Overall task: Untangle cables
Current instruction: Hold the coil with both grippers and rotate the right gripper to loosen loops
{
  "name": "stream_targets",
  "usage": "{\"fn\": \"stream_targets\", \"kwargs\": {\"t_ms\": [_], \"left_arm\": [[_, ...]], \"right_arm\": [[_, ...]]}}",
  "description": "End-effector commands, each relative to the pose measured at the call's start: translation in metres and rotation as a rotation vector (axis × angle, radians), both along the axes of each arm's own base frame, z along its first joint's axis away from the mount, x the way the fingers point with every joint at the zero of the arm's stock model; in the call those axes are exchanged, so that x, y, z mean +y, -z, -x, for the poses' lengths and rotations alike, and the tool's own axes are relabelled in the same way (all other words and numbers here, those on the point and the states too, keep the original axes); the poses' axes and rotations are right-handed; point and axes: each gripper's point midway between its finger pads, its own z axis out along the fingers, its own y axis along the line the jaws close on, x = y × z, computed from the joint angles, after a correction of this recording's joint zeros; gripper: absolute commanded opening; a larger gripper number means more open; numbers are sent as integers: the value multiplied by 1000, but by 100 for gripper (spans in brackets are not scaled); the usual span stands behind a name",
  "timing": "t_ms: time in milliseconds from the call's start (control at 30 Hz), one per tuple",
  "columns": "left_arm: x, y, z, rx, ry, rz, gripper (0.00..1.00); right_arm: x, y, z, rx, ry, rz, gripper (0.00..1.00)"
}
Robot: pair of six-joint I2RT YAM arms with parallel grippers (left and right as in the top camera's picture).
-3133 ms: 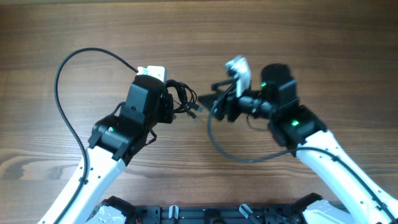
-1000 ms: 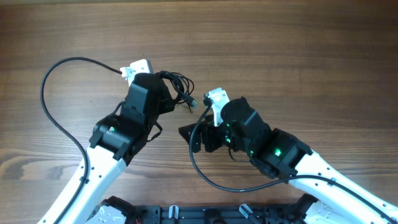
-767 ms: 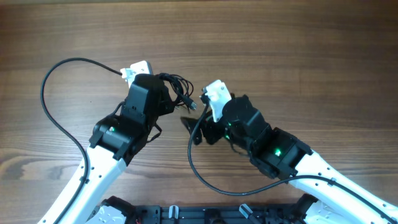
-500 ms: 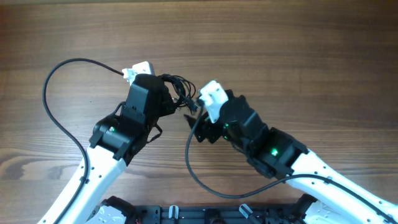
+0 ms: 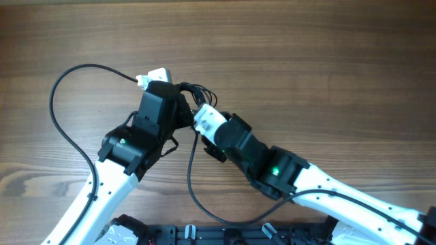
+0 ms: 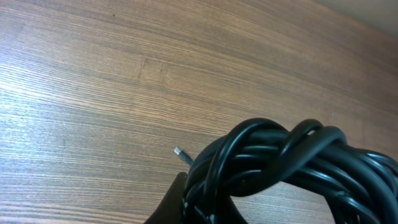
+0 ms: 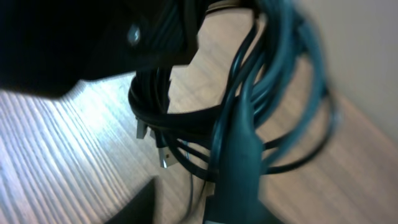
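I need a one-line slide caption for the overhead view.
Left gripper holds a tangled black cable bundle over the wooden table while the right arm reaches toward it.

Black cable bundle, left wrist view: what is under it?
Brown wooden table, and a small metal plug tip poking out at left. The black cable bundle hides most of a dark gripper finger.

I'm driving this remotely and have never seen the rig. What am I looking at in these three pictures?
The left arm and right arm are robot arms at a wooden table. The wide picture looks down from above; the two close-ups come from a camera on each wrist. The left pincer holds a knotted bundle of black cables, which fills the lower right of its close-up. The right pincer sits right against the same bundle; whether it grips anything is unclear.
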Motion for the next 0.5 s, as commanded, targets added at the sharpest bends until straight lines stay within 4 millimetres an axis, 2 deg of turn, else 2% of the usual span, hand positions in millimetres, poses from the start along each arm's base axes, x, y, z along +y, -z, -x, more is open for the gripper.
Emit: {"fn": "stream_targets", "kwargs": {"t_ms": [0, 33, 167, 300, 467], "left_arm": [[-3, -3, -1, -5, 17, 10, 4], [-2, -3, -1, -6, 13, 7, 4], [4, -4, -4, -20, -17, -20, 4], [6, -5, -4, -24, -26, -27, 4], [2, -4, -3, -16, -11, -8, 4]], "right_arm": [[2, 4, -1, 30, 39, -37, 10], [3, 1, 1, 56, 57, -81, 4], [14, -19, 22, 167, 2, -242, 4], [20, -64, 53, 290, -82, -466, 4], [15, -87, 63, 323, -88, -565, 4]]}}
